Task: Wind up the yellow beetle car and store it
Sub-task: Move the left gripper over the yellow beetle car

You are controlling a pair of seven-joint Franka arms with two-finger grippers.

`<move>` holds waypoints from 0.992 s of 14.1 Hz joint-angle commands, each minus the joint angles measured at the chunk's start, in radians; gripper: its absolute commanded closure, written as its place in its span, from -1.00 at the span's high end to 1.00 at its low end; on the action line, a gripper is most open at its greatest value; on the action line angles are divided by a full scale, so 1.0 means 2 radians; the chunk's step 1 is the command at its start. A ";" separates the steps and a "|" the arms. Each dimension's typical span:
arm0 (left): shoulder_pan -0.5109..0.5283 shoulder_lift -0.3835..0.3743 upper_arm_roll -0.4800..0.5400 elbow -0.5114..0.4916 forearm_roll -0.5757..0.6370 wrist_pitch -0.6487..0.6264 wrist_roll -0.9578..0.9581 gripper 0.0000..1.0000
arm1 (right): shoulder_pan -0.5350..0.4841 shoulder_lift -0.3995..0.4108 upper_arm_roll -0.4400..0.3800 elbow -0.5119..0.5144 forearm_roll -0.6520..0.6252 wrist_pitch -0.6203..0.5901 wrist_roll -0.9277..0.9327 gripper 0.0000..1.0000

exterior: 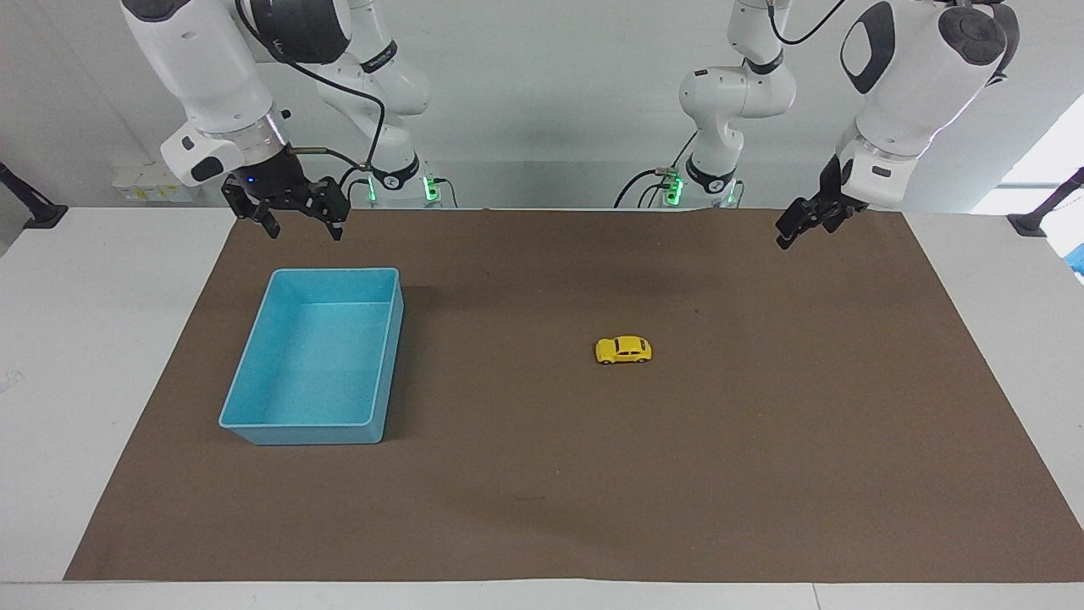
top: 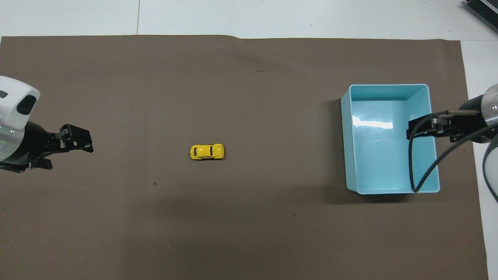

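The yellow beetle car stands on its wheels near the middle of the brown mat, also seen from above as the car. My left gripper hangs open and empty above the mat's edge nearest the robots, at the left arm's end, well apart from the car; from above the left gripper lies level with the car. My right gripper is open and empty, raised over the robots' end of the light blue bin; the right gripper overlaps the bin from above.
The bin is empty and sits on the mat toward the right arm's end. A black cable loops from the right wrist over the bin. White table borders the mat.
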 commanded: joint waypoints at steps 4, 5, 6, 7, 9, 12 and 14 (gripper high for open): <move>-0.013 -0.007 0.006 -0.044 -0.003 0.056 -0.122 1.00 | -0.008 -0.008 0.003 -0.009 0.011 0.008 -0.009 1.00; -0.014 -0.006 0.006 -0.045 -0.005 0.060 -0.150 1.00 | -0.008 -0.008 0.003 -0.009 0.012 0.008 -0.009 1.00; -0.014 -0.006 0.006 -0.046 -0.010 0.064 -0.172 1.00 | -0.008 -0.008 0.003 -0.008 0.012 0.008 -0.009 1.00; -0.015 -0.002 0.006 -0.047 -0.013 0.067 -0.196 1.00 | -0.008 -0.008 0.003 -0.008 0.012 0.008 -0.009 1.00; -0.024 0.006 0.006 -0.048 -0.021 0.077 -0.280 1.00 | -0.008 -0.008 0.003 -0.008 0.011 0.008 -0.009 1.00; -0.051 0.022 0.006 -0.048 -0.026 0.121 -0.446 1.00 | -0.008 -0.008 0.003 -0.008 0.012 0.008 -0.009 1.00; -0.072 0.038 0.006 -0.047 -0.026 0.145 -0.545 1.00 | -0.008 -0.008 0.003 -0.009 0.012 0.008 -0.009 1.00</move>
